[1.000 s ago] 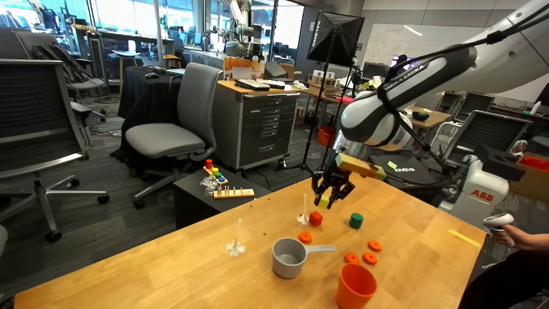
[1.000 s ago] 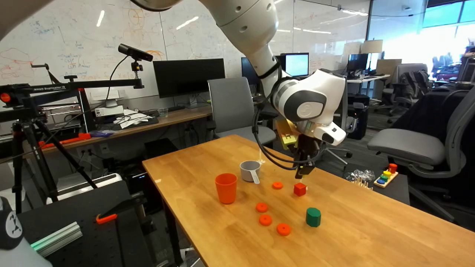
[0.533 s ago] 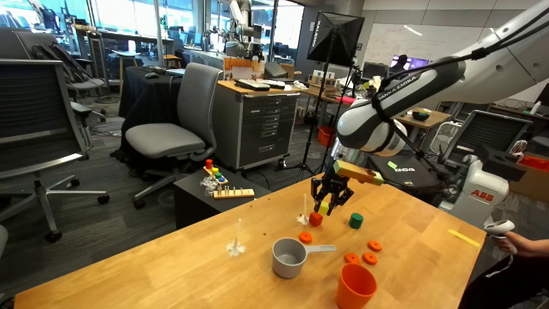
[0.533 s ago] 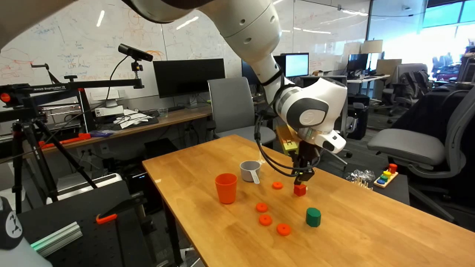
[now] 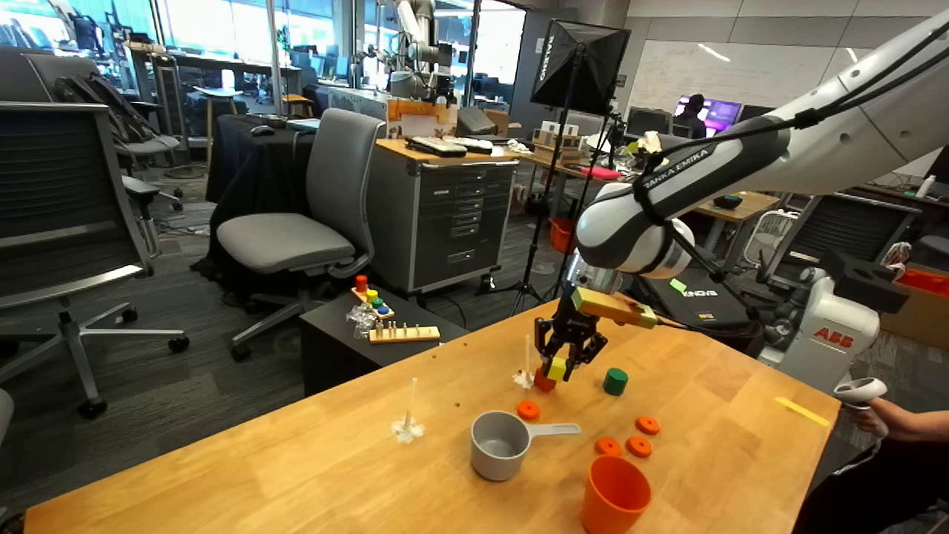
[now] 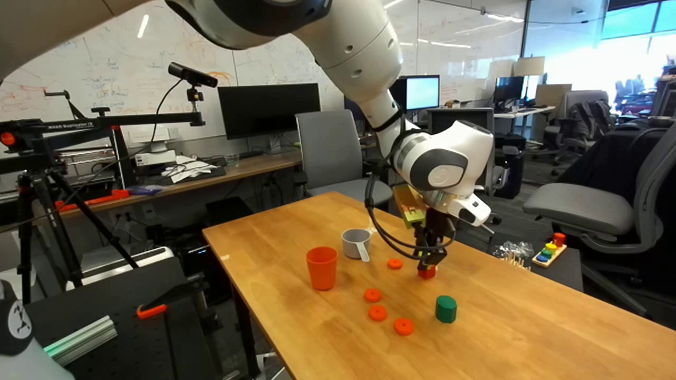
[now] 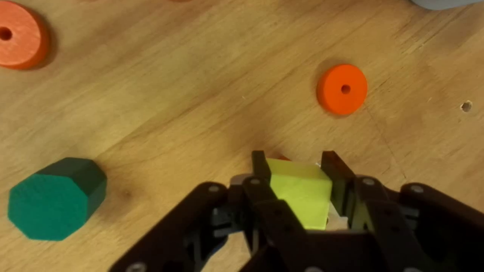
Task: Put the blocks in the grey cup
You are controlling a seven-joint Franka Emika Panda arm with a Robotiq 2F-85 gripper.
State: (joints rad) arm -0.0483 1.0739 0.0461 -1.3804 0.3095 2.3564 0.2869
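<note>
My gripper (image 5: pixel 557 377) is shut on the yellow block (image 7: pixel 300 196), low over the table, with a finger on each side of it. The yellow block also shows in an exterior view (image 5: pixel 556 368). The red block (image 6: pixel 426 274) stands on the table right beneath the gripper; only a thin corner (image 7: pixel 284 158) shows past the yellow block in the wrist view. The green block (image 6: pixel 446 309) stands upright apart from them, left in the wrist view (image 7: pixel 49 207). The grey cup (image 5: pixel 498 449) stands upright with its handle out sideways; no block shows inside it. Its edge is top right in the wrist view (image 7: pixel 440 3).
A taller orange cup (image 5: pixel 614 497) stands near the grey cup's handle side. Several orange discs with holes (image 6: pixel 377 313) lie flat on the table. Two thin upright pegs (image 5: pixel 410 404) stand in white bits. A black box (image 5: pixel 348 348) with peg toys is beside the table.
My gripper has moved down with the yellow block in it and is now over the red block, covering part of it. The cups, green block and discs have not moved.
</note>
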